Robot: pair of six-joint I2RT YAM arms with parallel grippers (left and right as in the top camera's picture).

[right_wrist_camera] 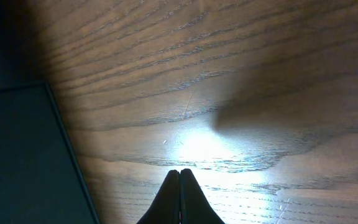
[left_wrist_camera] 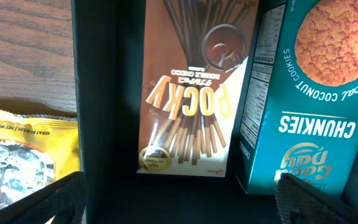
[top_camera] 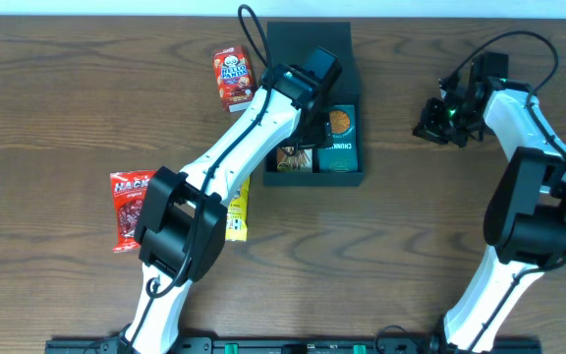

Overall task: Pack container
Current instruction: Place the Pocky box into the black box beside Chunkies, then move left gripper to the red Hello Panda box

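The container (top_camera: 308,39) is a dark charcoal-teal box, open at the table's back centre with its flap lid up. Inside lie a brown Pocky box (top_camera: 295,157) and a teal Chunkies cookie carton (top_camera: 340,140). My left gripper (top_camera: 308,116) is over the container's left half, open and empty. In the left wrist view its fingers (left_wrist_camera: 179,182) are spread wide above the dark floor, with the Pocky box (left_wrist_camera: 188,106) and the Chunkies carton (left_wrist_camera: 303,106) just ahead and the container wall (left_wrist_camera: 95,93) at left. My right gripper (top_camera: 438,123) is shut and empty (right_wrist_camera: 179,173) over bare wood to the right of the container.
A red snack carton (top_camera: 232,79) lies left of the container. A yellow bag (top_camera: 237,208) lies under my left arm and also shows in the left wrist view (left_wrist_camera: 23,155). A red bag (top_camera: 131,208) lies at the left. A dark flat surface (right_wrist_camera: 17,155) fills the right wrist view's left edge.
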